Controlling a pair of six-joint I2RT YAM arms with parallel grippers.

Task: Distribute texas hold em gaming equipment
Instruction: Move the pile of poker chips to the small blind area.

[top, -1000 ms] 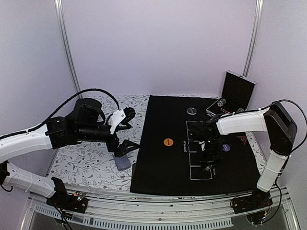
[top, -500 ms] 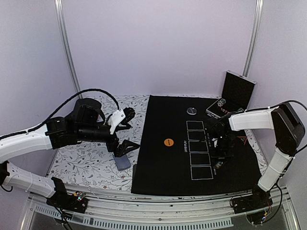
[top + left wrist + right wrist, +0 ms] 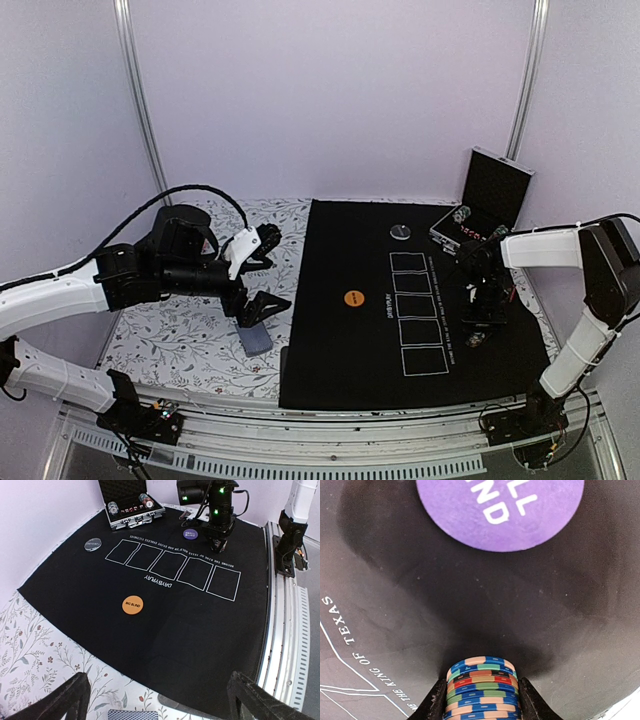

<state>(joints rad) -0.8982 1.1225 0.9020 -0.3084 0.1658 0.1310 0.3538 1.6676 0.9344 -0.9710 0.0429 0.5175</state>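
- Black mat (image 3: 340, 350) on the bench (image 3: 170, 350) — five card outlines (image 3: 417, 315) printed down its middle. Aim the drop at bare felt right of those boxes, off the white lines.
- Left gripper (image 3: 160, 700) — spread wide, gripping nothing, hanging above the cards (image 3: 132, 715) that lie on the bench just off the mat's left edge. Best left parked there, out of the right arm's way.
- Right gripper (image 3: 478, 335) — clamped on a stack of chips (image 3: 481, 680), low over the mat's right side. Lower straight down with no tilt until flat on the felt, then open slowly and lift away vertically to avoid toppling the column.
- Purple disc (image 3: 500, 510) — just beyond the stack, apart from it. Set down beside it, never on it.
- Chips — edges neatly aligned in the right wrist view. Cannot tell whether already touching the felt, so go gently.
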